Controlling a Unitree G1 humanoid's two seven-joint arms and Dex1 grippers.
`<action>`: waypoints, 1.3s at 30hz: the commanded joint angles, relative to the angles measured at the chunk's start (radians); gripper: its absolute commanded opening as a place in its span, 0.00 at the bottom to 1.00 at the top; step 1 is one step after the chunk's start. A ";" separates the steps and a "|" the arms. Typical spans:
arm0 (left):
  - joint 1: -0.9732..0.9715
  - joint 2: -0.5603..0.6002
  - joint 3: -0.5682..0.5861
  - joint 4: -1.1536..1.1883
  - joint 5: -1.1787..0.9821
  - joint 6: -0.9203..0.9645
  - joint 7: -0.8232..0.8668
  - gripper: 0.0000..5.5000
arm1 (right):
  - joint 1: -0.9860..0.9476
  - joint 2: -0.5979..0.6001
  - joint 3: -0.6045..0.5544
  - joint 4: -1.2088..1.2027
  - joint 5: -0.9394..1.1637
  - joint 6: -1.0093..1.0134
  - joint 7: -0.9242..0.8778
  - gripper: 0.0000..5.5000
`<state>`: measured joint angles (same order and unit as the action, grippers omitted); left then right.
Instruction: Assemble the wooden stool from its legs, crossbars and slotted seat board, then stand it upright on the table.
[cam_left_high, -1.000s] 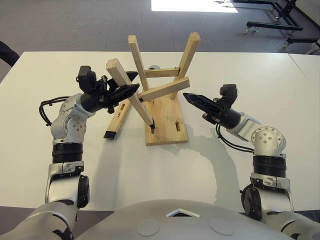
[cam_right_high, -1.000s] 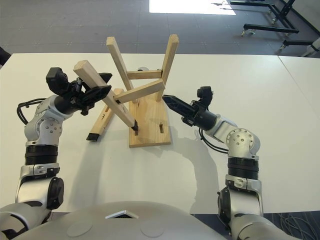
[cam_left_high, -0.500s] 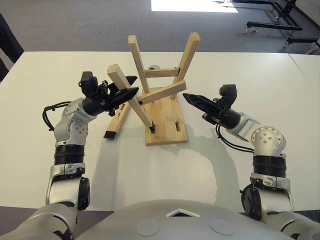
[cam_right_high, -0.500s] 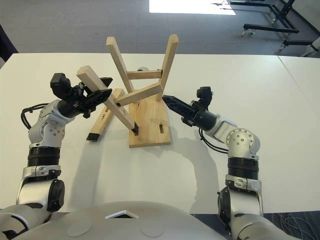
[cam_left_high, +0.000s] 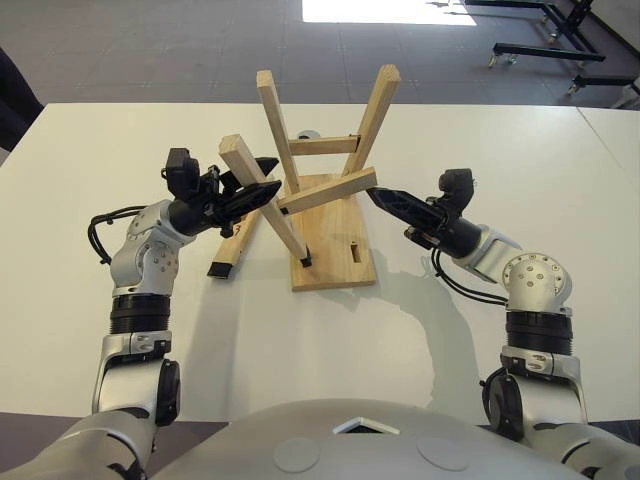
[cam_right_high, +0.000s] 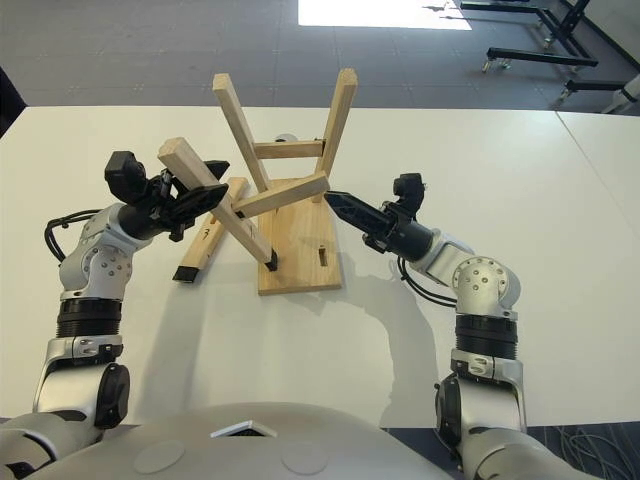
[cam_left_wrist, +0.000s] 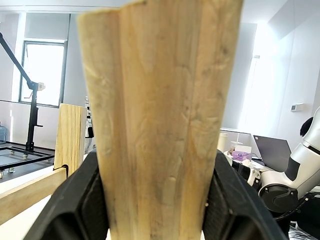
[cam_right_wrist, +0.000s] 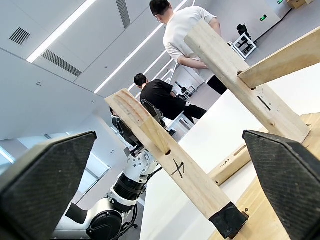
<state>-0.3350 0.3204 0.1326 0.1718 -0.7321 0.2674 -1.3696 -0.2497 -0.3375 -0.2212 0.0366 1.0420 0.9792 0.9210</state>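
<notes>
**A:** Where is the stool, and what is your left gripper holding?

**B:** Your seat board, a flat plank of pale wood with small rectangular slots, lies on the white table. Your left gripper is pinching the tilted leg, a square-section stick of light, grained wood. In the left wrist view its black fingers press against two opposite faces of the leg. The leg leans over the seat board's left edge. Its black foot cap is down at the board's surface, and its top is out to the left of the board. You cannot tell whether the foot sits in a slot. The long crossbar, joined to that leg, slants across above the board toward its right edge.

**A:** And your right gripper?

**B:** It hovers just off the seat board's right edge, close to the long crossbar's free end. Its wedge-shaped black fingers are spread wide with nothing between them.

**A:** What else is around the board?

**B:** At the seat board's far end, the far-left leg and the far-right leg rise from it with their tops spreading apart. The short crossbar links them. The loose leg, also black-capped, lies flat on the table just left of the board.
</notes>
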 joint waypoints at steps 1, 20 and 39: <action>-0.005 0.005 -0.005 0.013 0.014 -0.014 -0.002 0.37 | -0.006 0.000 -0.005 0.003 0.006 0.001 -0.007 0.98; 0.009 0.006 -0.019 0.017 0.023 -0.025 -0.013 0.37 | -0.001 0.004 -0.005 0.001 0.005 -0.001 -0.007 0.98; -0.051 0.034 -0.048 0.068 0.051 -0.073 -0.032 0.37 | -0.004 0.014 -0.004 -0.005 0.009 0.003 -0.016 0.98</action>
<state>-0.3659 0.3360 0.0814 0.2405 -0.6972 0.1907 -1.4058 -0.2495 -0.3235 -0.2217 0.0365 1.0421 0.9791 0.9169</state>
